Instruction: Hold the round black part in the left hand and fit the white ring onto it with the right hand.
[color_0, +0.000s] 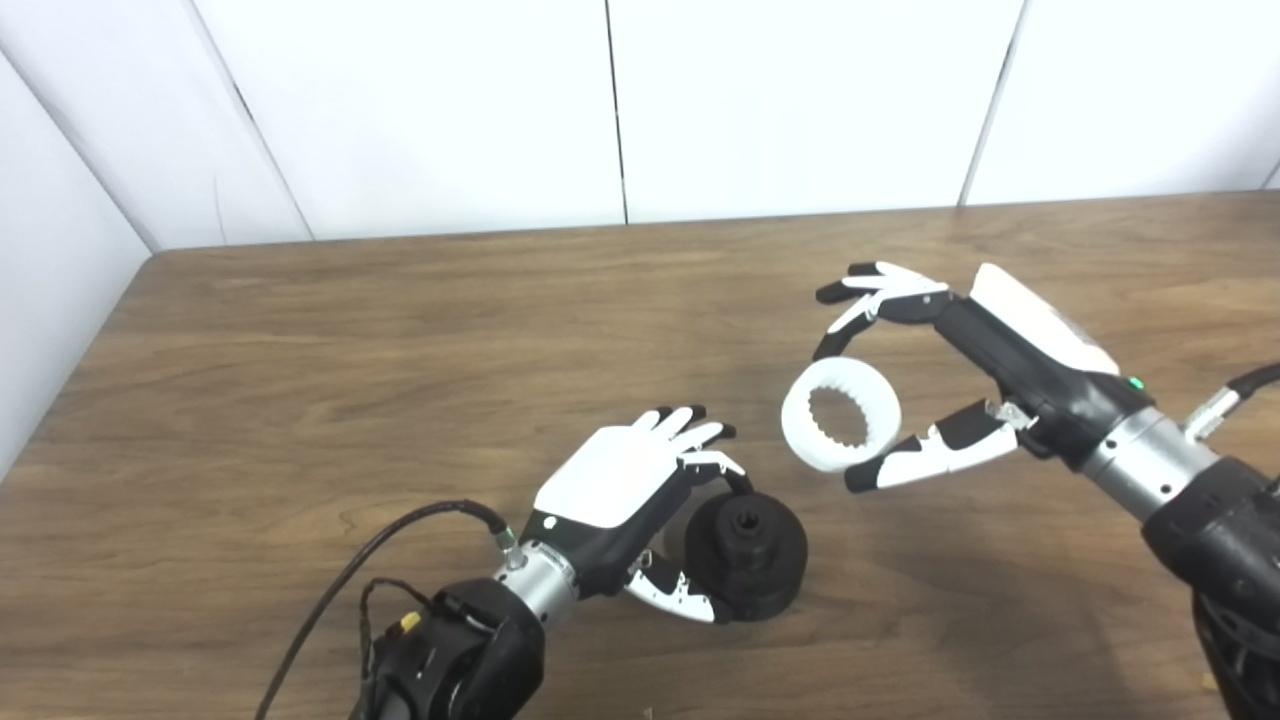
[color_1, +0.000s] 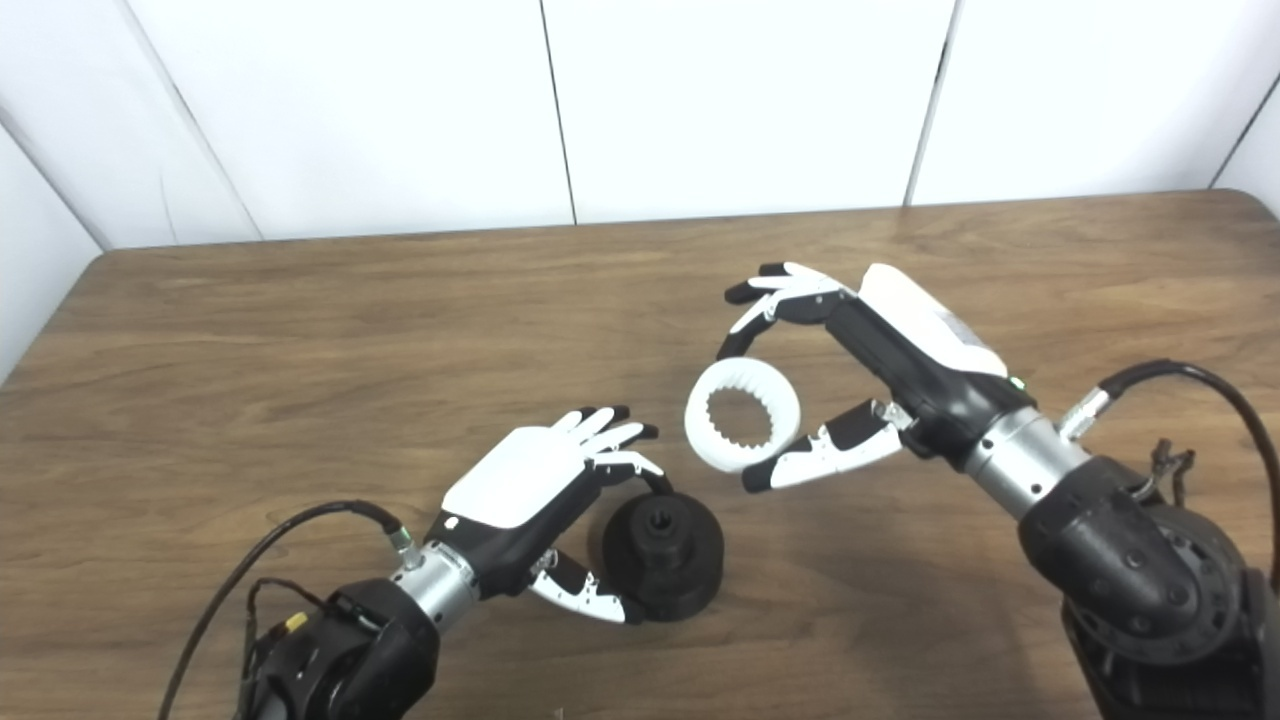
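The round black part (color_0: 748, 553) stands on the wooden table (color_0: 400, 340) near the front, its hub hole facing up. My left hand (color_0: 640, 500) is shut on it, one finger hooked over its top left edge and the thumb against its lower left side. My right hand (color_0: 920, 370) is shut on the white ring (color_0: 840, 415), which has teeth on its inner edge. The ring is pinched between a finger above and the thumb below, held in the air up and to the right of the black part, not touching it.
The table's left edge meets a white wall (color_0: 60, 260), and white wall panels (color_0: 800, 100) stand behind the table. A black cable (color_0: 370, 550) loops off my left wrist over the table.
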